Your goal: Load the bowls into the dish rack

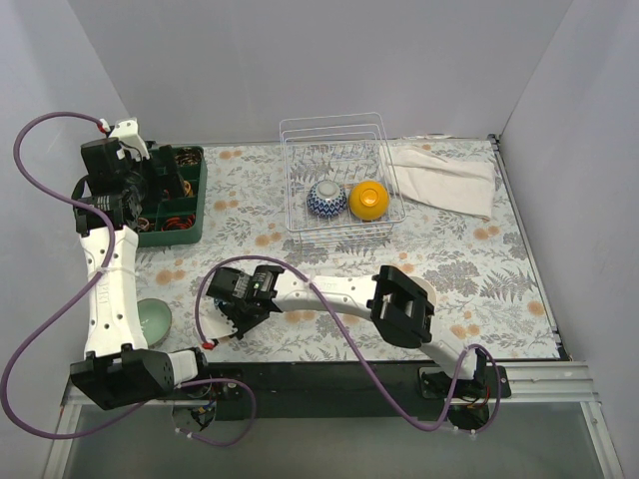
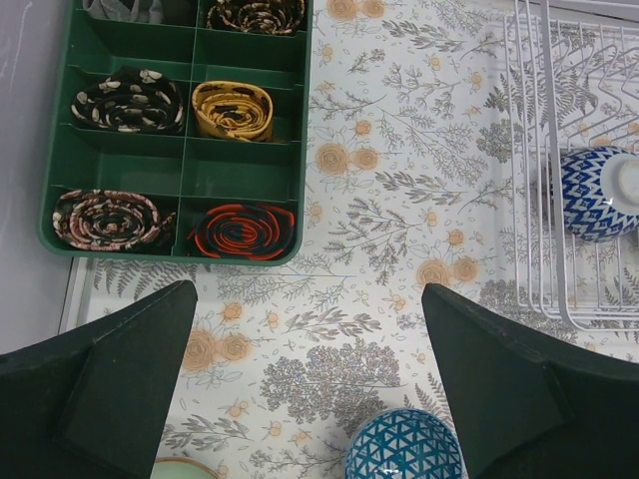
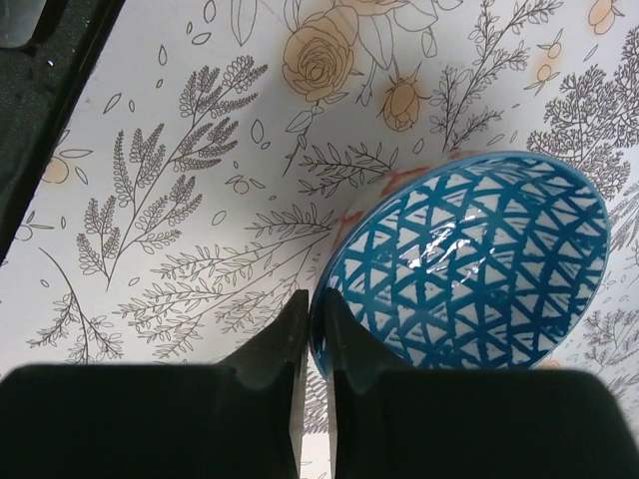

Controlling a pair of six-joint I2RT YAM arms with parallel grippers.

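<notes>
Two arms, one floral counter [image 1: 479, 269]; I log the contents by size.

- Dish rack [image 1: 334, 125]: white wire, far centre of the counter, its longer side running roughly front to back.
- Green tray [image 1: 175, 232]: far left, rolled items in its compartments. Not task stock.
- White cloth [image 1: 444, 178]: just right of the rack.
- Blue-patterned bowl [image 1: 326, 199] and orange bowl [image 1: 367, 200]: side by side in the rack, bases up, presumably to drain.
- Teal bowl [image 3: 469, 269]: on the counter near the front left, under the right arm. Round, so no long axis; it sits tilted, glossy patterned face toward the wrist camera. I cannot tell mouth from underside.
- Pale green bowl [image 1: 155, 321]: front left, unloaded.
- Right tool [image 3: 314, 309]: clenched on the teal bowl's rim, an edge pinch I judge fit for lifting it rackward.
- Left tool [image 2: 310, 389]: released, spread wide above bare counter near the tray, out of the way.
</notes>
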